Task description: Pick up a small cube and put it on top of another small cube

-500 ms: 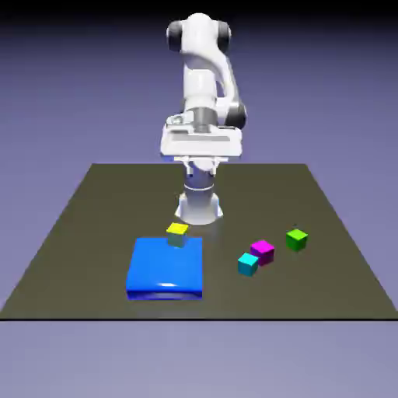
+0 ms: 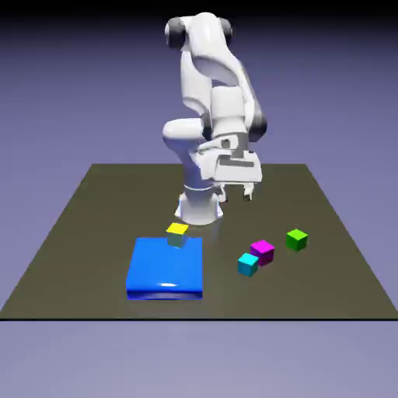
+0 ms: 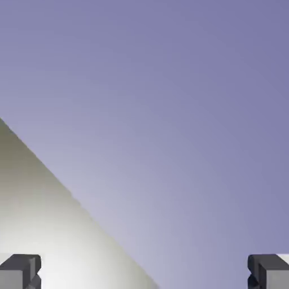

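Arm swung toward exterior view's right; gripper (image 2: 236,191) wide open, empty; green cube (image 2: 296,239) untouched.

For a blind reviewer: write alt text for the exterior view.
A white robot arm holds its open gripper in the air above a dark table, holding nothing. On the table lie a flat blue block with a yellow cube at its far edge, and, toward the exterior view's right, a cyan cube touching a magenta cube, with the green cube apart.

Glossy blue block (image 2: 165,269), matt dark table (image 2: 326,264), smooth glossy white arm (image 2: 208,85), matt green cube (image 2: 296,239)
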Controlling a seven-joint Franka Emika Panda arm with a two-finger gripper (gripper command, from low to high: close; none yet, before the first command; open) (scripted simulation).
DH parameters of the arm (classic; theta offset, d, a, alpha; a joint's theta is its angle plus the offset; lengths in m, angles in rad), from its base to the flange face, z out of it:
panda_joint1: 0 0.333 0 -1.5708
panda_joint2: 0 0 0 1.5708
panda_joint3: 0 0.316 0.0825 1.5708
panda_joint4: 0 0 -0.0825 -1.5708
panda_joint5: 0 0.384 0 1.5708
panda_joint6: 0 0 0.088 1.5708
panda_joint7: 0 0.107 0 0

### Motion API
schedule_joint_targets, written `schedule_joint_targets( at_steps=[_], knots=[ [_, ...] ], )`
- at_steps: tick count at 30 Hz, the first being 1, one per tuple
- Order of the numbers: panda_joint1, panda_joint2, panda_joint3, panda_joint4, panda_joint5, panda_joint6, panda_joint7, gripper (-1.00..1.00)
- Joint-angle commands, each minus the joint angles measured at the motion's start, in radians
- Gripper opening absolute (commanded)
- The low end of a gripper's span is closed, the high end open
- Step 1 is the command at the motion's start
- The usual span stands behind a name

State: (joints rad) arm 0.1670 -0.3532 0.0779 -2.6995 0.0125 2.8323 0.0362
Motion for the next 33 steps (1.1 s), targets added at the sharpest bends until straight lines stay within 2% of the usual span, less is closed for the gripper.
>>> schedule_joint_targets(
  at_steps=[1,33],
  knots=[
    [0.01,0.013,0.005,0.007,0.001,-0.013,-0.044,0.0],
    [0.316,0.441,0.159,0.225,0.026,-0.417,-1.435,0.0]
  ],
)
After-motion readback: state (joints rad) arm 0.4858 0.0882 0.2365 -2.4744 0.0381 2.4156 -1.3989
